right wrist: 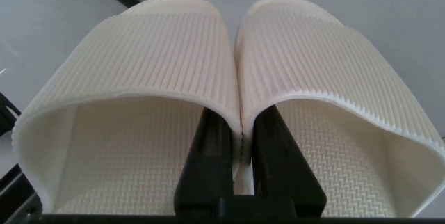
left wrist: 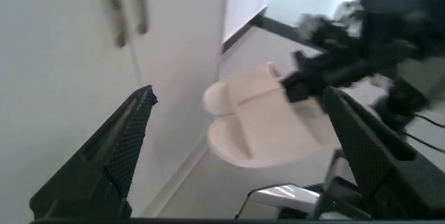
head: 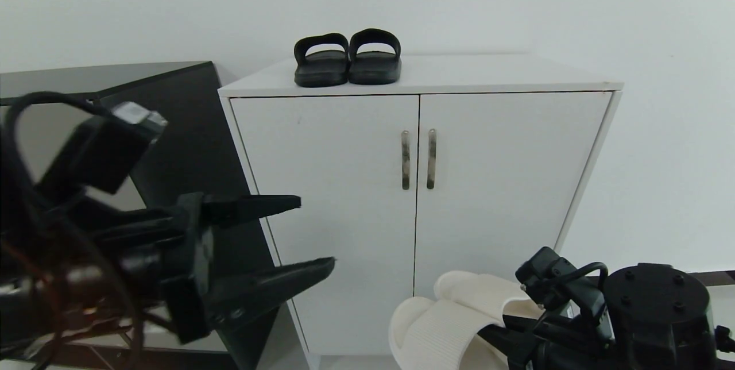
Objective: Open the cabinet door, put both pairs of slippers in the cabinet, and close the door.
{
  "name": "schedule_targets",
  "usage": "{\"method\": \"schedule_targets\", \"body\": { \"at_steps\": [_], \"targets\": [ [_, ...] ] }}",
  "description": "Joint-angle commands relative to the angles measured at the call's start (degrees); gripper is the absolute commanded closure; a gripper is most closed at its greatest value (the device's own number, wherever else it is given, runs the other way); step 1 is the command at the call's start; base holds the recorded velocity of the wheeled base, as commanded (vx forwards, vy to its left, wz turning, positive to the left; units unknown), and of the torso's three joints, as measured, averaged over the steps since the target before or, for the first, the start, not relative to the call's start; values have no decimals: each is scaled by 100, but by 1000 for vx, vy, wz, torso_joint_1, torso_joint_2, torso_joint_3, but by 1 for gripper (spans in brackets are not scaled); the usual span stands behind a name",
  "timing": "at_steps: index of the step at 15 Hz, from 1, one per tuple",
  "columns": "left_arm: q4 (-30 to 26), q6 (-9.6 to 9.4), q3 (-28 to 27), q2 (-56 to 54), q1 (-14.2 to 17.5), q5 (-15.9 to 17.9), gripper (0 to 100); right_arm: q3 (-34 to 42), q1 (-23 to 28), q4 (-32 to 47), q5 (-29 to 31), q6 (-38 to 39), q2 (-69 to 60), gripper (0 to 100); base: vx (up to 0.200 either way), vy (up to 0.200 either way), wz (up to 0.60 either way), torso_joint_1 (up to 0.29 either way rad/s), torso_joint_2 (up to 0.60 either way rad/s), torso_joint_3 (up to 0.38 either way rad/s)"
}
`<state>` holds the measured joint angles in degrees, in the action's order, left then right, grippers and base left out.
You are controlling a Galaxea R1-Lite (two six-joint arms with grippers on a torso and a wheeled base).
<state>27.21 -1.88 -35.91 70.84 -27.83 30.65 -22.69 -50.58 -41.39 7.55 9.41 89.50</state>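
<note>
You have the ribbed cream slippers (head: 442, 324) side by side, low and just before the right door of the cabinet (head: 494, 186). The right gripper (right wrist: 241, 147) has one finger under each strap, pinched on their touching inner walls. Both doors are shut, with the handles (head: 405, 160) flanking the centre seam and the black slippers (head: 347, 60) on top. The left gripper (head: 316, 233) is spread wide and empty before the left door, apart from the cream pair.

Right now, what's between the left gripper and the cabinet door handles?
Nothing; the head view shows only bare door front between the left gripper and the handles.

Black left end effector (head: 317, 233), looping cable (head: 46, 94)
</note>
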Motion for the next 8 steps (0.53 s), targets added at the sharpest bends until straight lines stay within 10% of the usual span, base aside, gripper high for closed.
{"method": "schedule_targets", "body": {
  "at_steps": [1,6,8],
  "targets": [
    [426,302,-373,1072,-355,3,0,10,4,-1,1,-1,32,100,0,0,0,0,0,0],
    [496,926,-1445,1907,-961,3,0,54,-13,-1,-16,-9,129,100,0,0,0,0,0,0],
    [513,1515,-2069,2408,-1260,-15,0,89,-13,-1,-8,-27,120,100,0,0,0,0,0,0]
  ]
}}
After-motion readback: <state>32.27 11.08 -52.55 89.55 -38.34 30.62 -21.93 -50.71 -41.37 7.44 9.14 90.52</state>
